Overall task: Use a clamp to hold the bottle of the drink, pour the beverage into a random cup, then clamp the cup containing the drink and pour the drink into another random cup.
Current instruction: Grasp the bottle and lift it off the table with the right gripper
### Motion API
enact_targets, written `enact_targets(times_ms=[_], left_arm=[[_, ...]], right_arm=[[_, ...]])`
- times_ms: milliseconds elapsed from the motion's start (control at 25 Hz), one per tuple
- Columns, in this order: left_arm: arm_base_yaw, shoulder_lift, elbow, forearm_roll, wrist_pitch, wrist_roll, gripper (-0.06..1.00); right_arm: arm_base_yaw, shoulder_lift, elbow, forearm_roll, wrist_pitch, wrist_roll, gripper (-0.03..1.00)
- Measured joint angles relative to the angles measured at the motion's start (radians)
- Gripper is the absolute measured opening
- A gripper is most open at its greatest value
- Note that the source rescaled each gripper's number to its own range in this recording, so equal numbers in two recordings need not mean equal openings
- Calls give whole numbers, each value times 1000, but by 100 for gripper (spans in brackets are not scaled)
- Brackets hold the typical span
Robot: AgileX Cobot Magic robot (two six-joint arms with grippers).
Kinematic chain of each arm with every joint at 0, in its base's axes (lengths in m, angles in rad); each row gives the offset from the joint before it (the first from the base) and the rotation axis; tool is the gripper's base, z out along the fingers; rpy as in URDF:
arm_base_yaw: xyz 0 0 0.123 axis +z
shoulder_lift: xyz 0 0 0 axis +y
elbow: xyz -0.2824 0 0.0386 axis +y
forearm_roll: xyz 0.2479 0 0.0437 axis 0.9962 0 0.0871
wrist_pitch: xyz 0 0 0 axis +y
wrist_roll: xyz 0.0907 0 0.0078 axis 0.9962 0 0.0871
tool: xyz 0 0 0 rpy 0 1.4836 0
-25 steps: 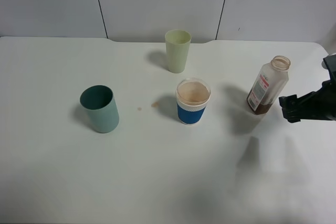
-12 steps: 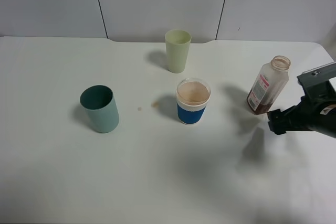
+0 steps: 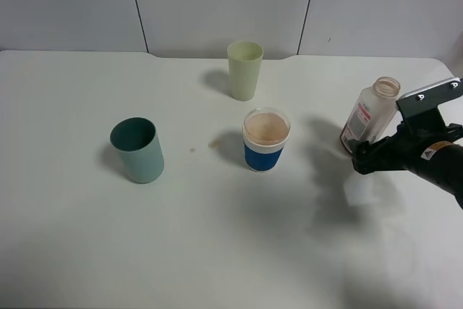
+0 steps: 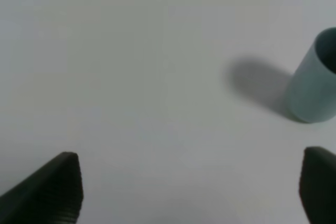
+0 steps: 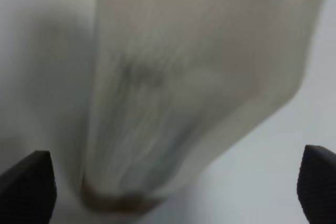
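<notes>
Bottle [image 3: 362,117] stands upright near the right edge of the table [image 3: 217,251], uncapped, with only a shallow brown layer at its base. Right gripper [image 3: 360,162] sits low against the bottle's lower body. In the right wrist view the bottle [image 5: 194,77] fills the space between the two fingertips, with a gap on each side: the jaws are apart and not clamped. Left gripper [image 4: 186,187] hangs over bare table with jaws apart and nothing held; the teal cup [image 4: 315,85] is near it.

The blue-banded cup [image 3: 266,140] at centre holds tan liquid. The teal cup [image 3: 137,151] and the pale green cup [image 3: 245,70] appear empty. Small brown spots [image 3: 214,144] lie beside the blue-banded cup.

Judged step: grasp of the bottle. Next move calls for closing the jaws squarely on the bottle body, low and level, before any lift. Risk: an off-centre close may tip the light bottle.
</notes>
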State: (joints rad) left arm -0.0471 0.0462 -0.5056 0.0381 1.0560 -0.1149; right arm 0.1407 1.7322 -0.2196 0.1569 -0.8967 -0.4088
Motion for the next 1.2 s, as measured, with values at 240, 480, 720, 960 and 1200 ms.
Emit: enact_targets(times_ms=[240,480,720,960,1200], left_arm=[[0,0,0,0,0,0,50],[0,0,0,0,0,0,50],[0,0,0,0,0,0,50],[0,0,0,0,0,0,50],[0,0,0,0,0,0,50]], right_arm=[[0,10,0,0,-78,4,90],[0,139,0,-5,-216,14,90],[0,292,-1,-51,-306,34,90],[0,368,-59,-74,-366,62,90],[0,382,-128,-108,-344,67,90]])
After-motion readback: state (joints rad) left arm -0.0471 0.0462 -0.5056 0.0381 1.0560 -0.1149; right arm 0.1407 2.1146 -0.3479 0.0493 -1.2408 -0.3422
